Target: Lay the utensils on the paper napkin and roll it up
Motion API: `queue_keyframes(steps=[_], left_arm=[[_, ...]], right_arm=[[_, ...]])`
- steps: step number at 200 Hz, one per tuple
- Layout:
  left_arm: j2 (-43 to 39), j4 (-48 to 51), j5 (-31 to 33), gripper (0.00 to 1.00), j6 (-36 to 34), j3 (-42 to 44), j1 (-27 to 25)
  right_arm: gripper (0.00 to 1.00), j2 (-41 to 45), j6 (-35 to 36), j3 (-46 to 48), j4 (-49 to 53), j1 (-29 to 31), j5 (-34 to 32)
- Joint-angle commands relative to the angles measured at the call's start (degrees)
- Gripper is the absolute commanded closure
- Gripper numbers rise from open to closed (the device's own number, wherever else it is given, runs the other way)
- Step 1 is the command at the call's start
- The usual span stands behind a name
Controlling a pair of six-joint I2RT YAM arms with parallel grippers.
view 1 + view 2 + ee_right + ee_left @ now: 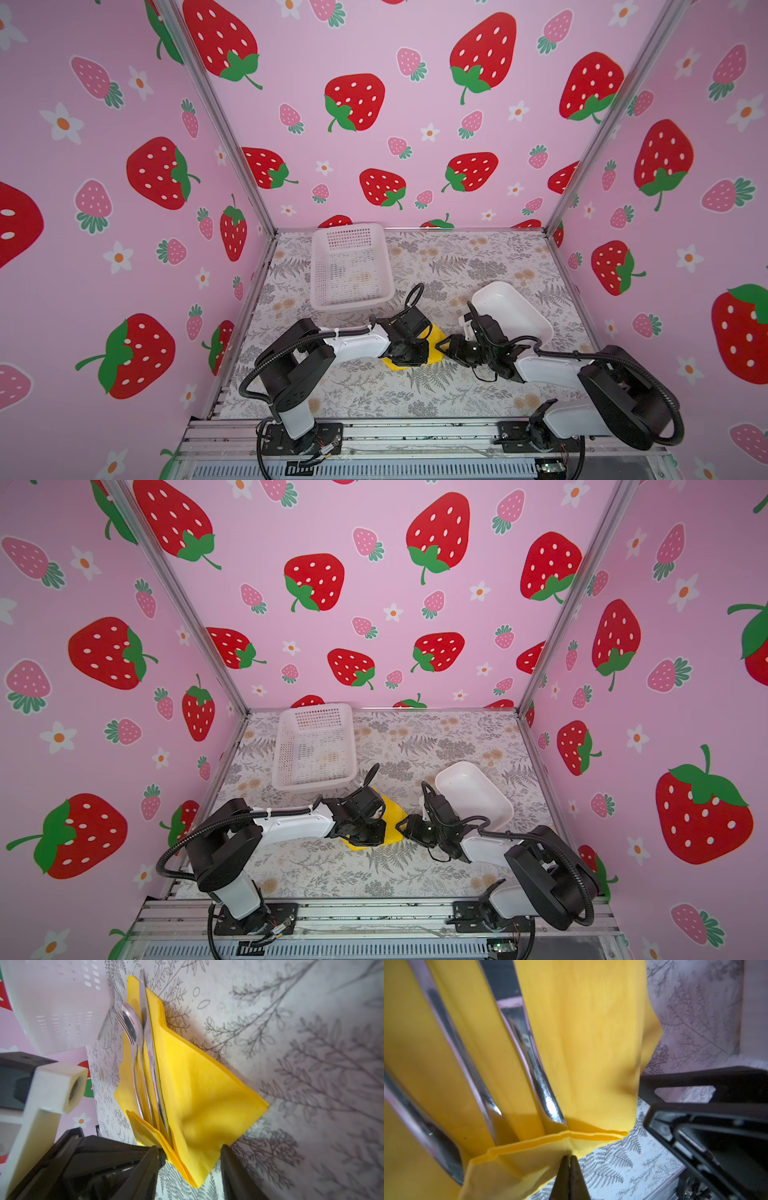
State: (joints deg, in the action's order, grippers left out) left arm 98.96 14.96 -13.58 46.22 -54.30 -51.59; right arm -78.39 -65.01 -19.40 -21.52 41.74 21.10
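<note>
The yellow paper napkin [199, 1088] lies on the floral table, partly folded over the utensils. A spoon [131, 1022], fork [124, 1023] and knife [145, 1012] lie side by side on it, heads sticking out toward the basket. Their shiny handles [542, 1084] run under a folded flap. My left gripper [569, 1156] is shut, pinching that flap's edge. My right gripper [191, 1148] is open, with the napkin's near corner between its fingers and touching neither. In both top views the arms cover most of the napkin [434, 336] [392, 812].
A white mesh basket [349, 239] stands at the back left, close to the utensil heads. A white oblong tray [511, 311] sits just behind the right arm. The two grippers [409, 353] [445, 345] nearly meet over the napkin.
</note>
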Motion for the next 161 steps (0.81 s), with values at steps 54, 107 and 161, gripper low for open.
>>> queue_keyframes(steps=[54,107,161], left_arm=[[1.06,0.16,-0.04,0.93,0.07,-1.35,0.15],[1.06,0.21,-0.02,0.93,0.1,-1.42,0.16],[1.37,-0.1,-0.31,0.93,0.06,-1.56,0.18]], right_arm=[[0.45,-3.49,-11.95,4.55,-11.37,2.54,3.35],[0.45,-4.69,-12.58,5.32,-18.69,0.32,-0.43],[0.46,-11.12,-14.81,5.1,-35.7,-2.54,6.56]])
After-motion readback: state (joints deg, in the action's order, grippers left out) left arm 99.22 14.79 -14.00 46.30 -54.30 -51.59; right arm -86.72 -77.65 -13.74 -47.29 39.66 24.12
